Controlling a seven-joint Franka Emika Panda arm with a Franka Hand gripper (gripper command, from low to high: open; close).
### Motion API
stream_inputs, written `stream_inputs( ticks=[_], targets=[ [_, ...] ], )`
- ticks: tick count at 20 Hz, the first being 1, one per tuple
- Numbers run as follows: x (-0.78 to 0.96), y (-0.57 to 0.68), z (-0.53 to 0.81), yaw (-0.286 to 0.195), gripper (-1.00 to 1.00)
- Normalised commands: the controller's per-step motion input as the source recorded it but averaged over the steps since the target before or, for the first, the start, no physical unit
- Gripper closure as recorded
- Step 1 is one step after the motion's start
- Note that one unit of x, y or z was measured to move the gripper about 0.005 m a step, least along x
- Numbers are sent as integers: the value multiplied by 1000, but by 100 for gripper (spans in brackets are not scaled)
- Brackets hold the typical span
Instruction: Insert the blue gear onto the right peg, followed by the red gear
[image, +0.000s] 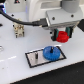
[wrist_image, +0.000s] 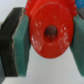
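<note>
Here, in the exterior view, the jaws (image: 62, 35) hold the red gear (image: 62, 36) in the air above the white table (image: 15, 60). Below the jaws and toward the exterior view's left, the blue gear (image: 51, 52) lies flat on the black-edged plate (image: 34, 59), on the plate's right-hand end. The plate's other peg (image: 37, 54) stands bare, with open plate around it. A small fixture (image: 18, 31) sits well apart, and bare table surrounds the plate.

In the wrist view, the red gear (wrist_image: 50, 32) faces the camera, centre hole showing, clamped at its rim between the teal pads (wrist_image: 21, 41).
</note>
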Motion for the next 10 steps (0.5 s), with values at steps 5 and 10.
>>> stream_inputs(
  ticks=[5,10],
  targets=[
    [402,-236,11,0,100],
    [94,-192,-75,0,100]
  ],
)
